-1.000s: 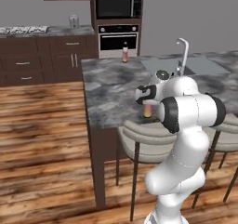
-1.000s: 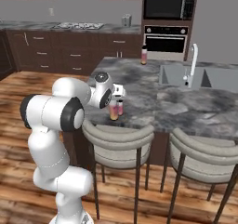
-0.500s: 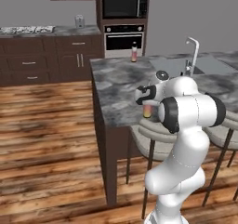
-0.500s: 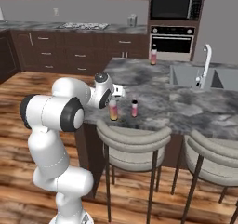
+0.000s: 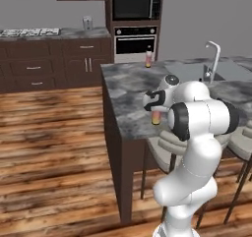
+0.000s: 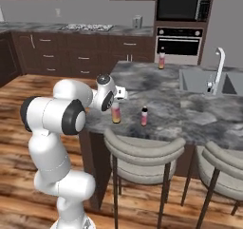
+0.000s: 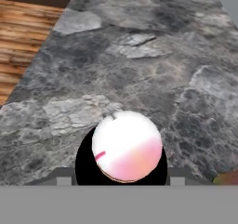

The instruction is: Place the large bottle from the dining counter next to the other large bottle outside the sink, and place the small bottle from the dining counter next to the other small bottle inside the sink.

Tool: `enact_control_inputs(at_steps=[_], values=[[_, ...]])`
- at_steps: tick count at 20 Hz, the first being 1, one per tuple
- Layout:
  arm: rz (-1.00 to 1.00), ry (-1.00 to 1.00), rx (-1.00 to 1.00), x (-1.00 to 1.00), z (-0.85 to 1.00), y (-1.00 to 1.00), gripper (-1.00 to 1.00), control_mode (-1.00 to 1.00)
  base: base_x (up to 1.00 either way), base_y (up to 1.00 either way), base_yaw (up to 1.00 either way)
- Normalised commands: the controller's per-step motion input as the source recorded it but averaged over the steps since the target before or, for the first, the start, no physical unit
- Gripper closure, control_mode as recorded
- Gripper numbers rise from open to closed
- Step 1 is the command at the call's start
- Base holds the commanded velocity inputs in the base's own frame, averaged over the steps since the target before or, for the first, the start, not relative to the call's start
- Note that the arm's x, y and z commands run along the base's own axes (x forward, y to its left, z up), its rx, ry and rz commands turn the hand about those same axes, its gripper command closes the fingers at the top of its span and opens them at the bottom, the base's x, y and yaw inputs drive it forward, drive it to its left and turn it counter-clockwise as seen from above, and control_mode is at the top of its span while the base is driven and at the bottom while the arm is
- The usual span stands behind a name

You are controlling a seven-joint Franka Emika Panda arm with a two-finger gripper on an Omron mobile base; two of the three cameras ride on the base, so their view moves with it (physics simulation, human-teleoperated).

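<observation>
2 rear base views, 1 top-down

fingers hidden behind large bottle

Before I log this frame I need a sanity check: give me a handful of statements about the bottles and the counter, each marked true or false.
1. A large bottle stands upright on the counter right under the gripper. True.
2. The small bottle lies inside the sink. False: it stands on the counter, beside the large bottle and apart from it.
3. Another bottle stands at the far edge of the counter, near the oven. True.
4. The faucet rises at the counter's near edge, by the stools. False: it stands at the sink, farther back.
5. In the hand view the bottle's rounded top sits at the bottom, seen from above. True.
</observation>
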Motion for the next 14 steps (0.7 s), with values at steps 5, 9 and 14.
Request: enact_control_inputs(at_steps=[5, 9, 14], values=[[0.00, 0.00, 0.00, 0.00, 0.00, 0.00, 1.00, 1.00, 0.10, 0.59, 0.00], [0.00, 0.00, 0.00, 0.00, 0.00, 0.00, 1.00, 1.00, 0.01, 0.63, 0.00], [0.00, 0.00, 0.00, 0.00, 0.00, 0.00, 1.00, 1.00, 0.12, 0.59, 0.00]])
